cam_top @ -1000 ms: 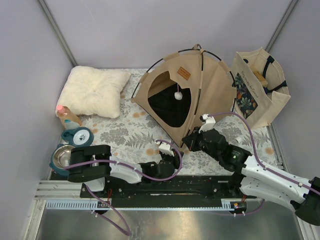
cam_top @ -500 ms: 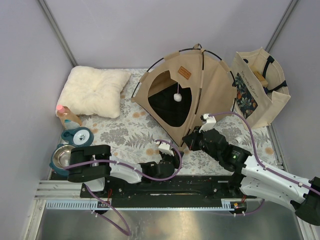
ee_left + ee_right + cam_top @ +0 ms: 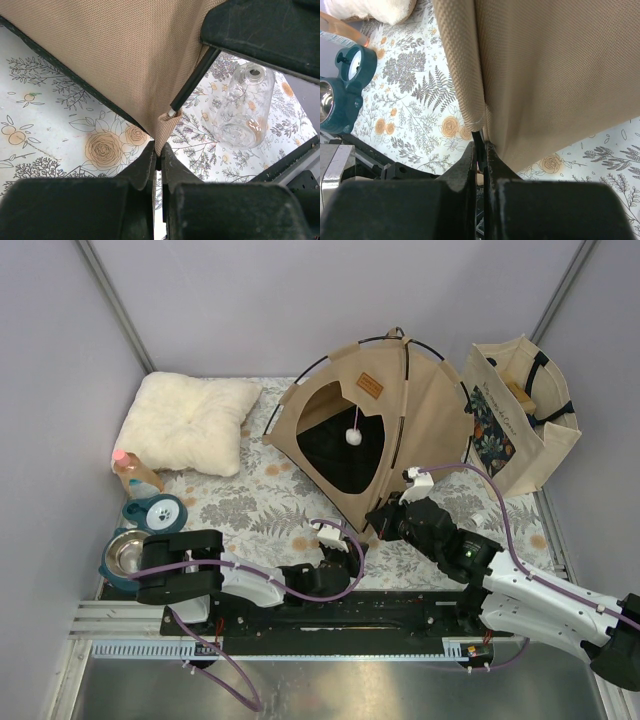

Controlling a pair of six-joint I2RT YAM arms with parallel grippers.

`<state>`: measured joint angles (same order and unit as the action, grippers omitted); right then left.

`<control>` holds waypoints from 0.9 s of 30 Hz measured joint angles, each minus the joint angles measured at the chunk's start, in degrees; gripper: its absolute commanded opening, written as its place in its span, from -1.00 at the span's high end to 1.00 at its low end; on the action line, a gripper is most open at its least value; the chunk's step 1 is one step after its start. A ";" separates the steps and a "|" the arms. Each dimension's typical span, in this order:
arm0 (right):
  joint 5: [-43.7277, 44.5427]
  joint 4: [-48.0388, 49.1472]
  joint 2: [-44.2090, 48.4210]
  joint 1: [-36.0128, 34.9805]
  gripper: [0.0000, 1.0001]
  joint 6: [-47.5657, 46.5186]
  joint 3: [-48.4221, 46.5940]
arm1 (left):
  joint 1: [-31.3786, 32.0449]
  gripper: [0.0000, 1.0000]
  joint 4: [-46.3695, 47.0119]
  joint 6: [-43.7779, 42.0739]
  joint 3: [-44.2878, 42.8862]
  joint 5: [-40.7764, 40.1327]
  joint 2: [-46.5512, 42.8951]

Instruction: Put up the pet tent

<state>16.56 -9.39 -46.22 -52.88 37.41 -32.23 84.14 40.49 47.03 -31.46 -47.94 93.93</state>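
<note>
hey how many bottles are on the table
2: an orange bottle beside the white cushion at left, a clear bottle by the front corner of the pet tent. Others may be hidden.

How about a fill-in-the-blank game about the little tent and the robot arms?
1. On the pet tent, the white pom-pom hangs in the arched ____.
2. Seen from the top view, the fluffy cushion lies to the ____ of the tent.
3. The tote bag stands to the ____ of the tent.
4. The left gripper and the right gripper are both ____ on the tent.

Missing words: doorway, left, right, shut.
</note>
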 measured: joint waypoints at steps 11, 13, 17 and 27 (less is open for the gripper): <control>1.14 -0.20 -0.33 0.00 1.00 0.83 -0.09 | 0.09 1.00 0.15 0.68 -0.02 -0.31 0.02; 1.14 -0.24 -0.33 0.00 1.00 0.83 -0.11 | 0.09 1.00 0.15 0.90 -0.02 -0.35 0.02; 1.11 -0.39 0.00 0.00 1.00 0.81 -0.11 | 0.09 1.00 0.24 1.09 0.09 -0.39 0.02; 0.31 -2.58 1.97 0.00 1.00 0.50 -0.11 | 0.55 1.00 0.55 1.49 0.11 -0.37 0.00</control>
<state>16.86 -11.97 -44.25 -52.88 37.91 -32.34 84.68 41.04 48.51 -31.35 -48.31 93.93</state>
